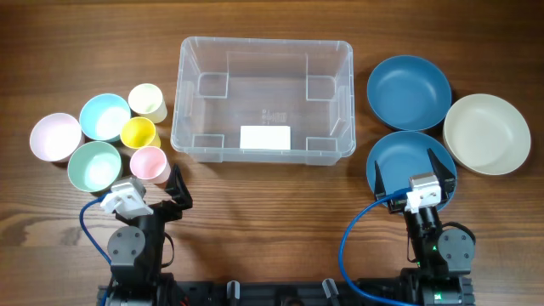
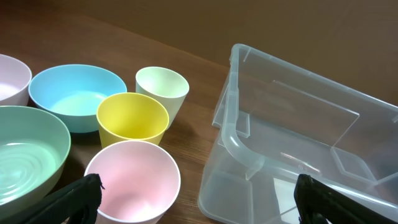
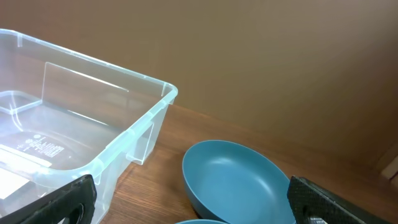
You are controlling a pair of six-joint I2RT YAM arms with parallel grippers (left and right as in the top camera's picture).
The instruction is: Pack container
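Near the clear container [image 1: 183,93], left end effector [image 2: 198,201] and right end effector [image 1: 410,172] gape empty; best pinch the pink cup [image 1: 149,161] squarely by its rim.

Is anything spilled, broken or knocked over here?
No, nothing stands out. The clear bin is empty and upright, the cups and bowls to its left stand upright, and the dishes to its right lie flat.

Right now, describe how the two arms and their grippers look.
The left arm and right arm are black with round grey joints. Each carries a white block at the wrist and a blue cable running to the base. The left gripper and right gripper have black textured fingers.
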